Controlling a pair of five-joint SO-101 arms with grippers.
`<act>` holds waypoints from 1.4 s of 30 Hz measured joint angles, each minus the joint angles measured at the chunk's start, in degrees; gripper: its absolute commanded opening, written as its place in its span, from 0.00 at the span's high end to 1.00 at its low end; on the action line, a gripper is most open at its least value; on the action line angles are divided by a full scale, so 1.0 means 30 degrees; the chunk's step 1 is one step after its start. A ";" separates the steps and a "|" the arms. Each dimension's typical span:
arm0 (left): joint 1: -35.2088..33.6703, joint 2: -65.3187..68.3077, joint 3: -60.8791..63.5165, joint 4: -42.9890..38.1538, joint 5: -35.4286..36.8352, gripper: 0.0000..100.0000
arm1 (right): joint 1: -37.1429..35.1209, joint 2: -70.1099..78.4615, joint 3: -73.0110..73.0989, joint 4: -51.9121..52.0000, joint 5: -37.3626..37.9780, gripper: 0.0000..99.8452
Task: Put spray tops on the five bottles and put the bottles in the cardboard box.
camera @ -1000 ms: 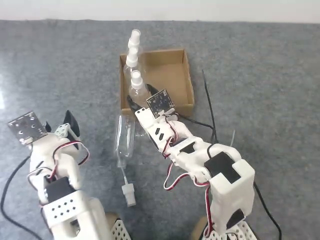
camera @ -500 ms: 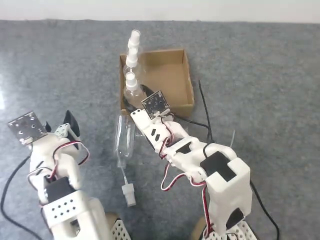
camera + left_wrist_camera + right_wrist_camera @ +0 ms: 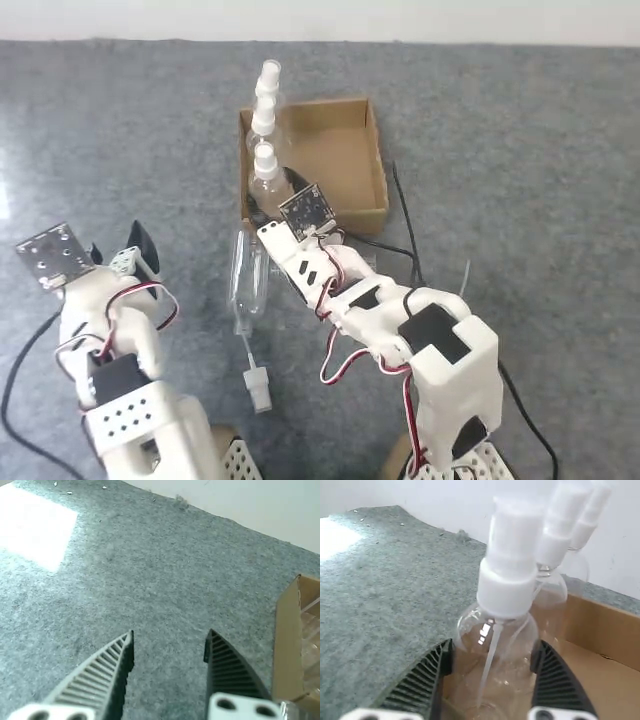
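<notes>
The right gripper [image 3: 493, 652] is opening its ribbed black jaws around a clear round plastic bottle with a white spray top [image 3: 496, 630]. One jaw is at each flank of its belly.

That bottle stands upright just inside the left wall of the shallow brown cardboard box [image 3: 345, 150], at the near left corner, and the right arm stretches in over the near wall. Along the same wall behind it stand a second capped clear bottle [image 3: 262, 118] and a third capped clear bottle [image 3: 268, 78], close together in a row.

The box sits toward the far edge of the grey felt table [image 3: 520, 150]. Just outside its near left corner an uncapped clear bottle [image 3: 250, 275] lies on its side. Closer to the table's near edge lies a loose white spray top with a thin tube [image 3: 257, 385].

The left gripper [image 3: 170, 635] hangs with its jaws well apart and holds nothing. It is over bare felt toward the table's left edge, well apart from the bottles.
</notes>
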State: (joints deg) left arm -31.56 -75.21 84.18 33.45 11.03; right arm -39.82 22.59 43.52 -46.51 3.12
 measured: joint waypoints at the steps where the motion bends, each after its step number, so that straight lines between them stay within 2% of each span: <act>1: 0.0000 0.0000 0.0000 0.0000 0.0000 0.78 | 0.0000 0.0000 0.0000 0.0000 0.0000 0.83; 5: 0.0000 0.0000 0.0000 0.0000 0.0000 0.78 | -0.0029 0.0000 0.0000 0.0000 0.0000 0.83; 11: 0.0000 0.0000 0.0000 0.0000 0.0000 0.78 | -0.0205 0.0029 0.0029 0.0000 -0.0059 0.75; 42: -0.0117 0.0000 0.0000 0.0000 0.0000 0.78 | -0.0352 -0.0117 0.0147 0.0029 0.0557 0.75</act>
State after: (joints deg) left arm -31.91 -75.21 84.18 33.45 11.03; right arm -40.88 22.24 43.96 -46.42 4.79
